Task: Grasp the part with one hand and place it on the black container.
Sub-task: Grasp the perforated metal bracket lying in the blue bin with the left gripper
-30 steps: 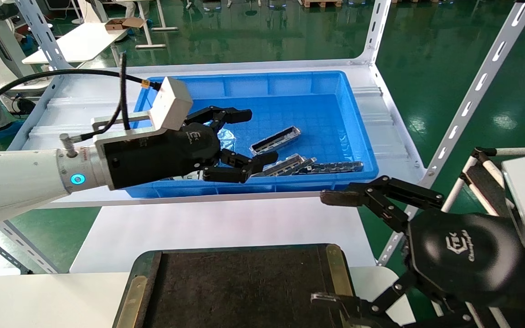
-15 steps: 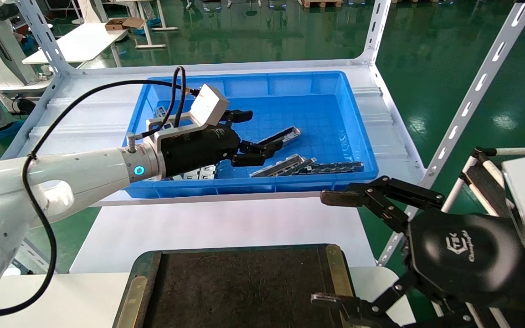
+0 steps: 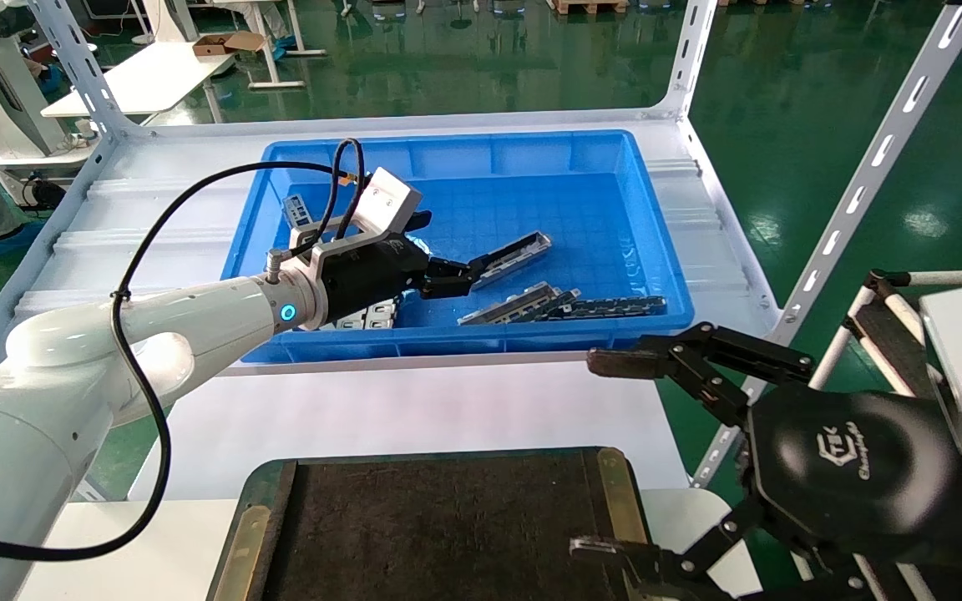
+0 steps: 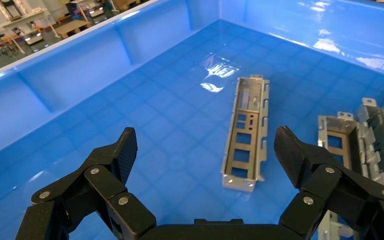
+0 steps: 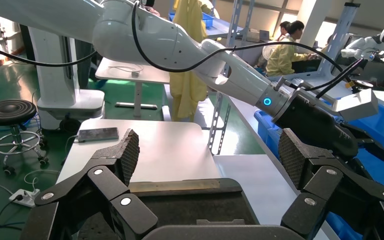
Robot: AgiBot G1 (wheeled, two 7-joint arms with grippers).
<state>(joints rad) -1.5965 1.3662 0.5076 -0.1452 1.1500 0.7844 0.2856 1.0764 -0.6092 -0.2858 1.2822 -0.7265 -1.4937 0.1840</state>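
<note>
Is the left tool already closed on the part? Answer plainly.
No. The left tool is open, the part lying loose on the blue bin floor ahead.

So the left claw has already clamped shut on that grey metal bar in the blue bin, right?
Not yet. The left gripper is open, with the part lying free on the blue bin's floor between and beyond its fingers; the left wrist view shows this.

grey slotted part (image 4: pixel 246 135), blue bin (image 3: pixel 464 159), matte black-brown container (image 3: pixel 439 534), brass-coloured edge strips
</note>
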